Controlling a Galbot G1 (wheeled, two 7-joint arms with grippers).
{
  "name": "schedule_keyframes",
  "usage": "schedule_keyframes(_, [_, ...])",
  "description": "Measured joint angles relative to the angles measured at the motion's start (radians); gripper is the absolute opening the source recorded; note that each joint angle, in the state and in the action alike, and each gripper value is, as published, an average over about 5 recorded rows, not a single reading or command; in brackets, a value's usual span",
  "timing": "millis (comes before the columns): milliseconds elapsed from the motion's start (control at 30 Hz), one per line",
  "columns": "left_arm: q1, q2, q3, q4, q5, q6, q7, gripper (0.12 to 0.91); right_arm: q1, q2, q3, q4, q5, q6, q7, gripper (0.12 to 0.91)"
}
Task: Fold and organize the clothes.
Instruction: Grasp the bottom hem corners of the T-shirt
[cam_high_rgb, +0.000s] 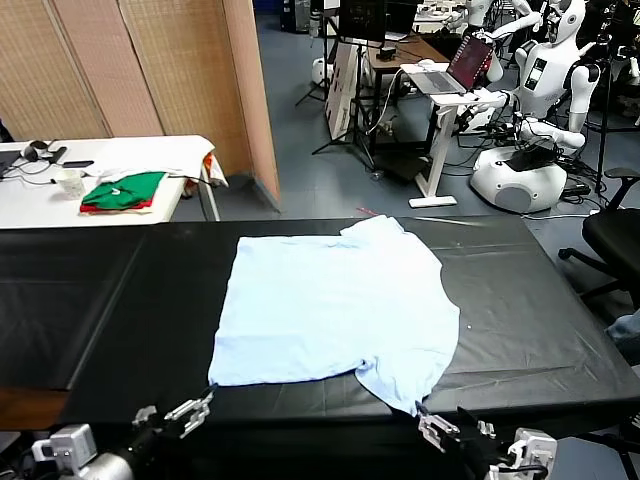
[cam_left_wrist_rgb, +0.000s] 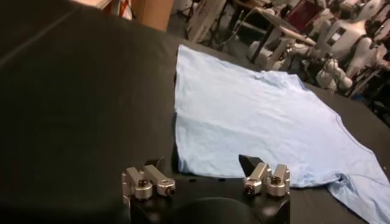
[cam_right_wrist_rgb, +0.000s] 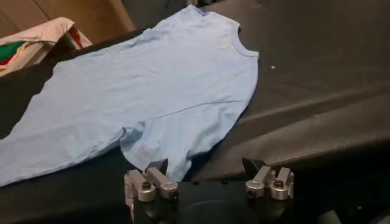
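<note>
The clothes are one pale sky-blue T-shirt (cam_high_rgb: 335, 310) spread flat on the black table (cam_high_rgb: 120, 300), with one sleeve at the far edge and the other sleeve (cam_high_rgb: 405, 385) at the near edge. My left gripper (cam_high_rgb: 175, 412) hovers open at the table's front, just short of the shirt's near hem corner (cam_left_wrist_rgb: 183, 155). My right gripper (cam_high_rgb: 452, 425) is open too, just in front of the near sleeve (cam_right_wrist_rgb: 177, 137). In the wrist views the left gripper (cam_left_wrist_rgb: 204, 171) and right gripper (cam_right_wrist_rgb: 206, 169) hold nothing, and the shirt (cam_left_wrist_rgb: 256, 115) (cam_right_wrist_rgb: 152, 79) lies beyond the fingertips.
A white table at the back left carries green and red garments (cam_high_rgb: 122, 190) and a cup (cam_high_rgb: 68, 182). Behind the black table stand a wooden partition (cam_high_rgb: 180, 70), a laptop stand (cam_high_rgb: 440, 140) and white robots (cam_high_rgb: 530, 160). An office chair (cam_high_rgb: 615, 240) is at the right.
</note>
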Motion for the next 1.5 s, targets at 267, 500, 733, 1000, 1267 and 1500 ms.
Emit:
schedule_keyframes(267, [-0.044, -0.028, 0.034, 0.063, 0.034, -0.027, -0.002, 0.907, 0.017, 0.017, -0.022, -0.020, -0.016, 0.027, 0.025, 0.907])
schedule_keyframes(500, [-0.081, -0.032, 0.065, 0.121, 0.060, -0.043, 0.002, 0.907, 0.035, 0.031, -0.037, -0.056, -0.014, 0.053, 0.025, 0.901])
schedule_keyframes(733, [-0.103, -0.036, 0.097, 0.150, 0.078, -0.049, 0.003, 0.832, 0.052, 0.047, -0.057, -0.104, -0.014, 0.066, 0.023, 0.717])
schedule_keyframes(1000, [-0.105, -0.042, 0.114, 0.163, 0.106, -0.059, 0.009, 0.556, 0.067, 0.066, -0.076, -0.144, -0.030, 0.077, 0.019, 0.500])
schedule_keyframes(1267, [-0.119, -0.055, 0.143, 0.182, 0.174, -0.074, 0.022, 0.288, 0.063, 0.070, -0.076, -0.154, -0.038, 0.079, 0.014, 0.245])
schedule_keyframes(1500, [-0.129, -0.057, 0.154, 0.187, 0.189, -0.083, 0.019, 0.162, 0.043, 0.063, -0.073, -0.130, -0.055, 0.074, 0.013, 0.141])
